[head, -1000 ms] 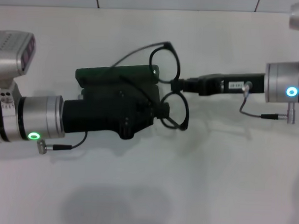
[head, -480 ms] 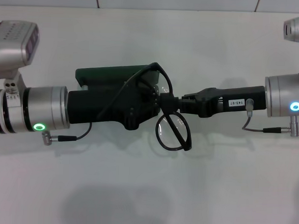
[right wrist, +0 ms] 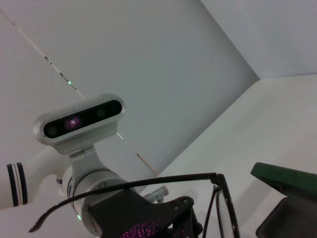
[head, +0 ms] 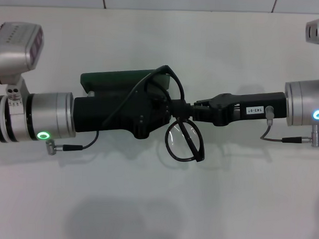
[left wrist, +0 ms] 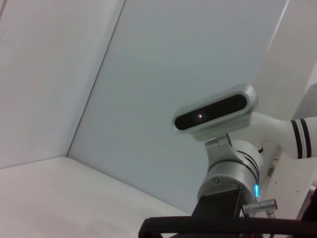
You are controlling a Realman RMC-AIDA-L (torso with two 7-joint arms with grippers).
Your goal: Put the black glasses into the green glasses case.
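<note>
The thin black glasses (head: 184, 135) look like shiny plastic with clear, smooth lenses. The dark green hard case (head: 119, 79) looks smooth and dull, not shiny. The black right gripper (head: 188, 108) looks like dull plastic. The white table (head: 157, 198) is smooth and matt.

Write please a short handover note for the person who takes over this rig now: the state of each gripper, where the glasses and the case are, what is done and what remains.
Right gripper: shut on the black glasses at the bridge, holding them in the air at the right end of the case.
Left gripper: over the green glasses case; it is shut.
Case: on the white table, mostly covered by the left arm; the right wrist view shows its lid raised, so it is open.
Done: glasses picked up and brought to the case.
Left: lower them into the case, then release.
</note>
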